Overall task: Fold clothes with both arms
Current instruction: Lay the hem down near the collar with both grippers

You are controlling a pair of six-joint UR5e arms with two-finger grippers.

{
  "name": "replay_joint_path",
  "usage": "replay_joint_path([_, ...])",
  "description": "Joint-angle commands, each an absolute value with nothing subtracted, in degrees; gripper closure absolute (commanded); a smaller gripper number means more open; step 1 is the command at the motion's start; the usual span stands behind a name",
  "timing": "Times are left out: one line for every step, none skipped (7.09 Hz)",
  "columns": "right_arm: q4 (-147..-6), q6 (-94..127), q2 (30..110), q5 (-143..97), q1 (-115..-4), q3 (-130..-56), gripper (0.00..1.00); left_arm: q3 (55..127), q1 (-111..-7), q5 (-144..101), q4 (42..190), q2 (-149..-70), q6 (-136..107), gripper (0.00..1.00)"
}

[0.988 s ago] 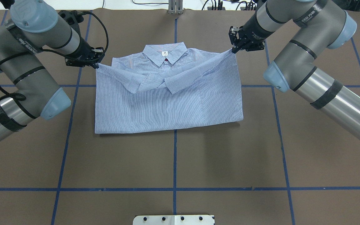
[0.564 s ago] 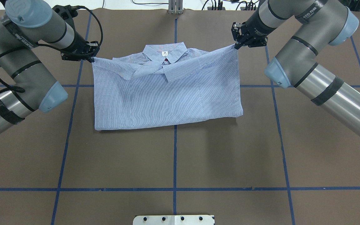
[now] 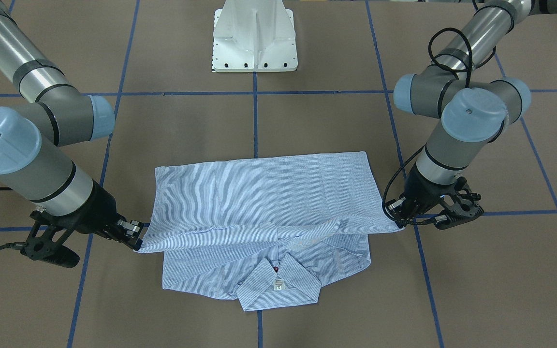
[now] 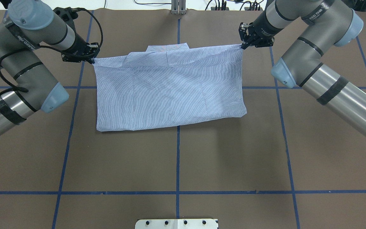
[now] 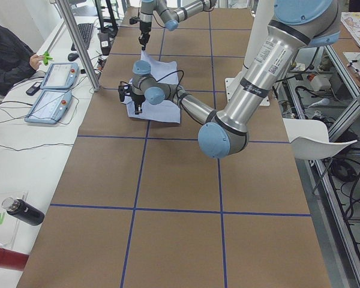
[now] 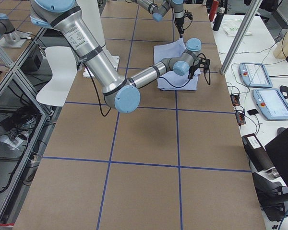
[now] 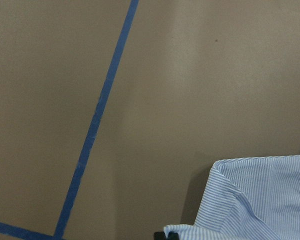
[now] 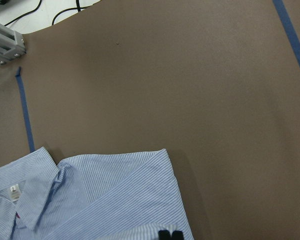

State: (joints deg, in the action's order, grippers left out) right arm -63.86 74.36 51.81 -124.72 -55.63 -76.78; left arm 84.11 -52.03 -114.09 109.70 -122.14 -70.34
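Observation:
The clothes are one light blue striped shirt lying mid-table, its lower half doubled over toward the collar. My left gripper is shut on the far-left corner of that upper layer. My right gripper is shut on the opposite corner. Both corners hang slightly above the table, with the edge stretched between them. From the front, the left gripper and right gripper hold the layer above the collar and its white label. Only the collar's tip shows from overhead. Shirt edges show in the wrist views.
The brown table is crossed by blue tape lines. The white pedestal base stands on the robot's side. An aluminium post rises at the far edge. A person sits by two teach pendants on the side bench.
Both grippers have carried the shirt's upper layer farther toward the collar. It now covers the crossed sleeves and most of the collar, which showed before.

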Motion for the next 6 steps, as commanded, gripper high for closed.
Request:
replay_joint_path([-63.4,74.4,50.9,-124.7,-55.6,-75.5,1.0,83.9,-52.0,-114.1,109.9,-122.4,-70.4,1.0])
replay_joint_path([-63.4,74.4,50.3,-124.7,-55.5,-75.0,1.0,83.9,-52.0,-114.1,109.9,-122.8,-70.4,1.0])
replay_joint_path([-63.4,74.4,50.0,-124.7,-55.5,-75.0,1.0,83.9,-52.0,-114.1,109.8,-123.1,-70.5,1.0])
replay_joint_path([-63.4,74.4,49.8,-124.7,-55.4,-75.0,1.0,83.9,-52.0,-114.1,109.8,-123.3,-70.4,1.0])
replay_joint_path([-63.4,74.4,49.8,-124.7,-55.3,-75.0,1.0,83.9,-52.0,-114.2,109.8,-123.3,-70.4,1.0])
replay_joint_path([-63.3,74.4,49.8,-124.7,-55.3,-74.9,1.0,84.0,-52.0,-114.2,109.7,-123.5,-70.4,1.0])
